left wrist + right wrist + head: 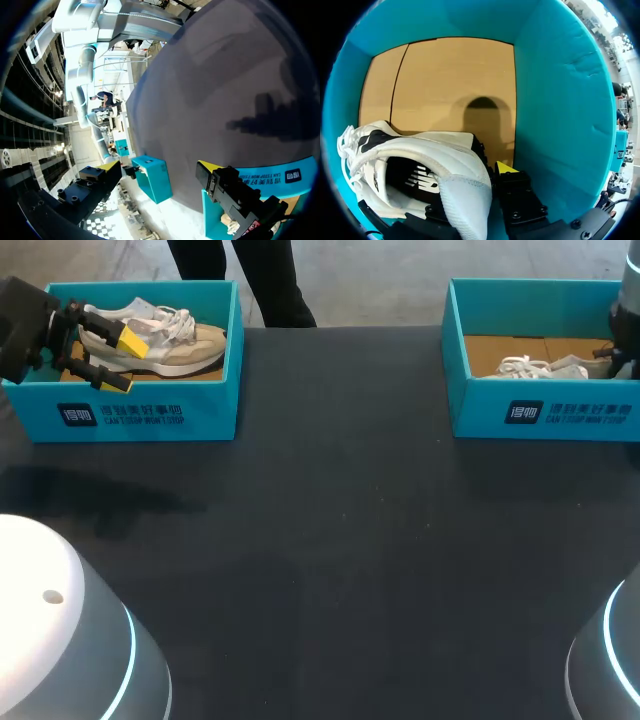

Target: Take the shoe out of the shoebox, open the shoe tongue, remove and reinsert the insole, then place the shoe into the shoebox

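Note:
Two teal shoeboxes stand at the table's far side. The left box (pixel 150 410) holds a beige and white shoe (pixel 175 340) resting on its sole. My left gripper (pixel 124 360) hovers open over that box's left end, touching nothing; in its wrist view the left gripper (pixel 155 164) looks out across the table past the box wall (pixel 280 182). The right box (pixel 540 410) holds a white shoe (pixel 540 367). My right gripper (pixel 612 358) is down inside this box (pixel 560 100), shut on the heel of the white shoe (pixel 420 150), one yellow fingertip (pixel 505 167) showing beside the heel.
The dark table top (pixel 340 540) stretches between and in front of the two boxes. My arms' white bases stand at the near left (pixel 60 640) and near right (pixel 610 660) corners. Brown cardboard (pixel 450 80) lines the right box's floor ahead of the shoe.

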Controlling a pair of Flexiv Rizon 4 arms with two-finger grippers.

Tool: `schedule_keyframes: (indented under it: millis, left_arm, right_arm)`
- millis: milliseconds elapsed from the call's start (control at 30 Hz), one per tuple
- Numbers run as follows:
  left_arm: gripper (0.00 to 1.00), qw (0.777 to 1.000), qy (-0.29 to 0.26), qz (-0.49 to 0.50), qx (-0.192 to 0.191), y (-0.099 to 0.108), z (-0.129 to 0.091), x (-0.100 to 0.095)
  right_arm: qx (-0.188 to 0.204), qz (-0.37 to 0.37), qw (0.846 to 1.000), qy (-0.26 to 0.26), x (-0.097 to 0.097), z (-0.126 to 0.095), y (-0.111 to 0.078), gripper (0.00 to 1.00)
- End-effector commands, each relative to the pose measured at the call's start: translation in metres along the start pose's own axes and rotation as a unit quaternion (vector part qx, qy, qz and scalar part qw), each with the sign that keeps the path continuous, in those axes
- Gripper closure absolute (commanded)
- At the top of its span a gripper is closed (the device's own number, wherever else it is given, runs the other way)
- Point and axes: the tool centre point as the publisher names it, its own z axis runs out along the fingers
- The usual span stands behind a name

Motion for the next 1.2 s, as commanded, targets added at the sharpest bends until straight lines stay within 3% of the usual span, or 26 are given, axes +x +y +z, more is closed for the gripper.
schedule_keyframes:
  millis: [33, 100, 167, 1200]
  left_arm:
    - [0.0, 1.0, 0.0, 0.001, -0.001, 0.0, 0.0, 0.0]
    - [0.0, 1.0, 0.0, 0.001, -0.001, 0.0, 0.0, 0.0]
    - [0.0, 1.0, 0.0, 0.001, -0.001, 0.0, 0.0, 0.0]
    - [0.0, 1.0, 0.0, 0.001, -0.001, 0.0, 0.0, 0.0]
  right_arm:
    - [0.001, 0.002, 1.0, 0.0, 0.002, 0.015, 0.008, 0.97]
    - [-0.001, 0.004, 1.0, 0.001, 0.001, 0.014, 0.007, 0.61]
    - [-0.003, 0.005, 1.0, 0.001, 0.001, 0.013, 0.006, 0.0]
    - [-0.048, 0.021, 0.999, -0.013, 0.009, -0.041, -0.004, 0.0]
